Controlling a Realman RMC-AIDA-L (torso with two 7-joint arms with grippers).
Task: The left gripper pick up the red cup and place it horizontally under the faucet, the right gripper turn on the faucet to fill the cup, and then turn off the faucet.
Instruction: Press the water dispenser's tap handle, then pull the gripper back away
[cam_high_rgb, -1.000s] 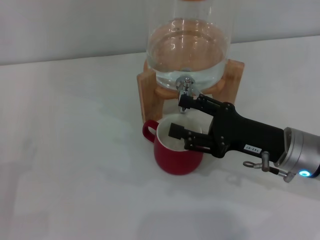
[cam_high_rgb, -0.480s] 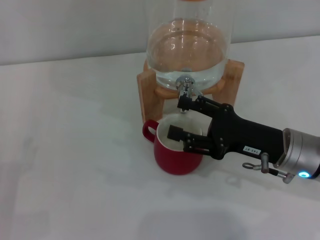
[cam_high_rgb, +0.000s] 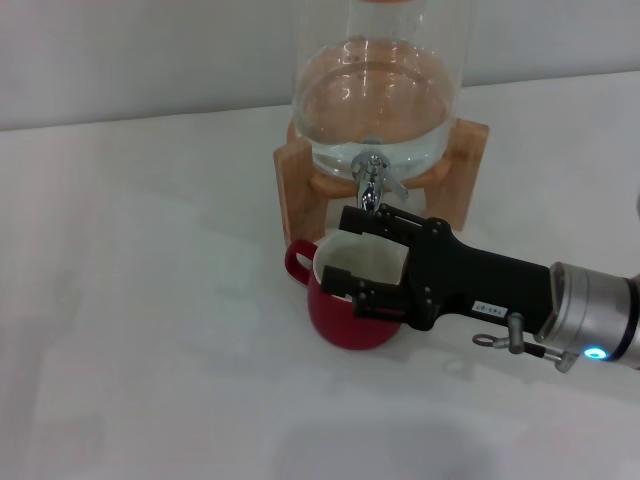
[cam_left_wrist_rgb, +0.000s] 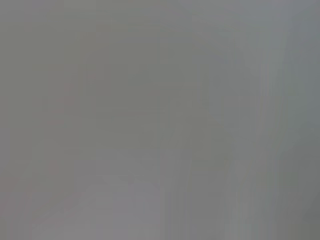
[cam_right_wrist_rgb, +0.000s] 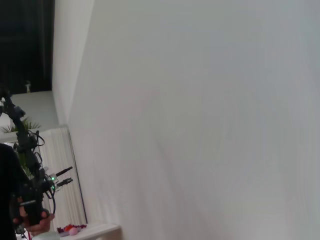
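- Head view: a small, round, dark-red ceramic cup (cam_high_rgb: 345, 305) with a white inside stands upright on the white table (cam_high_rgb: 150, 300), with its loop handle toward the robot's left.
- The cup is directly below the small shiny chrome faucet (cam_high_rgb: 370, 183), which is fitted to a clear glass dispenser (cam_high_rgb: 375, 95) holding water. The dispenser sits on a wooden stand (cam_high_rgb: 290, 190).
- The all-black right gripper (cam_high_rgb: 347, 248), on a black wrist with a silver ring, reaches in from the right side of the view. Its two fingers are spread apart and grasp nothing.
- One finger tip is just below the faucet spout, near it; whether it touches I cannot tell. The other finger tip lies over the near rim of the cup.
- I cannot tell from this view whether water is flowing.
- Left wrist view: only a plain grey blur is visible, and the left gripper does not show.
- Right wrist view: mostly a pale flat surface, with dark equipment and a small green light at one edge. No fingers of this arm show here.
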